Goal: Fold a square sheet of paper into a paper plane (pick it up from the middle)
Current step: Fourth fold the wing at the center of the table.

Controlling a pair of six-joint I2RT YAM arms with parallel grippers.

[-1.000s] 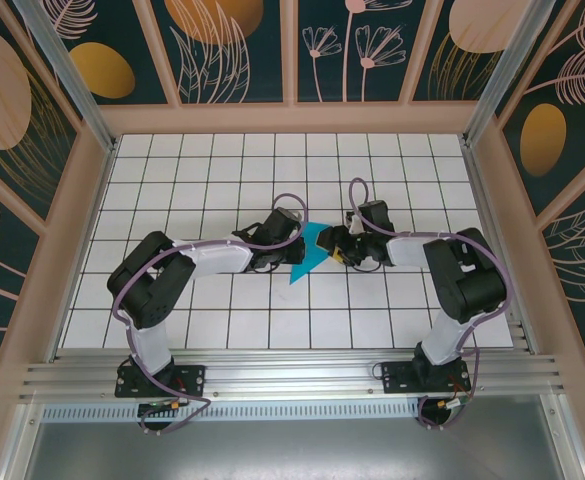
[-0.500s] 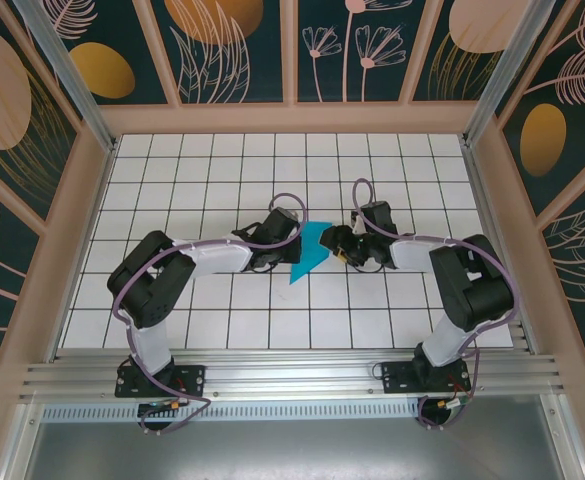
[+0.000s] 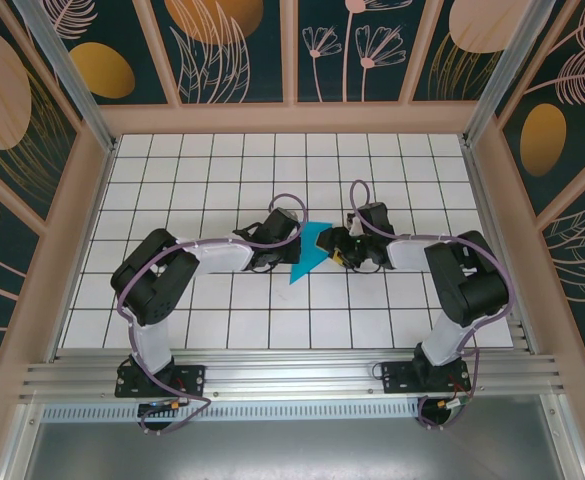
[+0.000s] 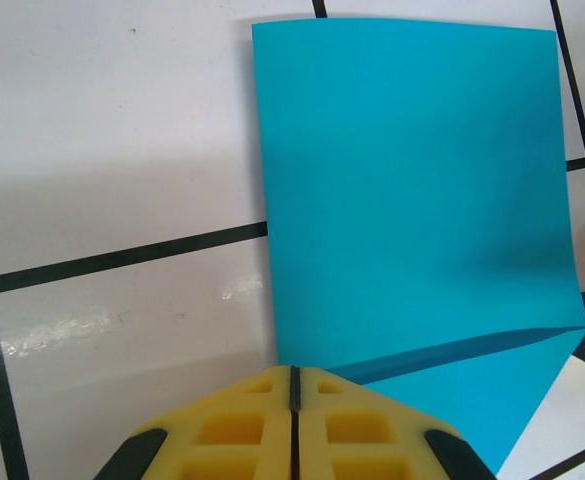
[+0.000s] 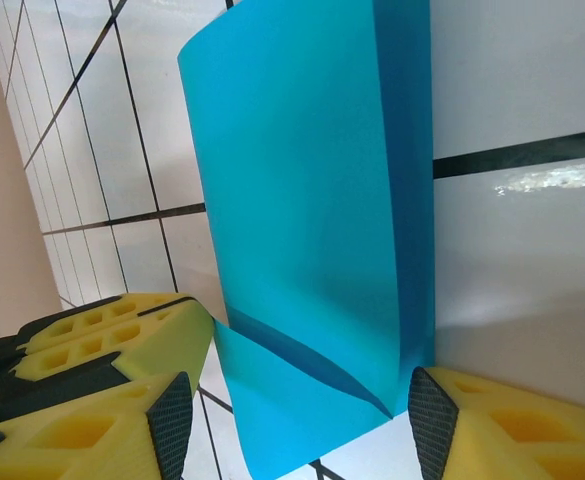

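The square sheet of paper (image 3: 309, 252) is teal-blue and lies mid-table between both grippers, folded over on itself with one flap bowed upward (image 5: 312, 200). My left gripper (image 4: 294, 372) is shut, its yellow tips pinching the sheet's edge where the layers (image 4: 412, 200) meet. From the top view it sits at the paper's left side (image 3: 286, 246). My right gripper (image 5: 300, 425) is open and straddles the sheet's near end; its pads (image 5: 430, 420) stand on either side, at the paper's right side (image 3: 338, 247). The paper plane is still only this partly folded sheet.
The table is a white tiled surface with black grid lines (image 3: 222, 190). Wooden frame walls (image 3: 82, 220) enclose it on three sides, and an aluminium rail (image 3: 292, 375) runs along the near edge by the arm bases.
The right arm's elbow has swayed slightly out and back. Both grippers and the paper sit in nearly the same place.
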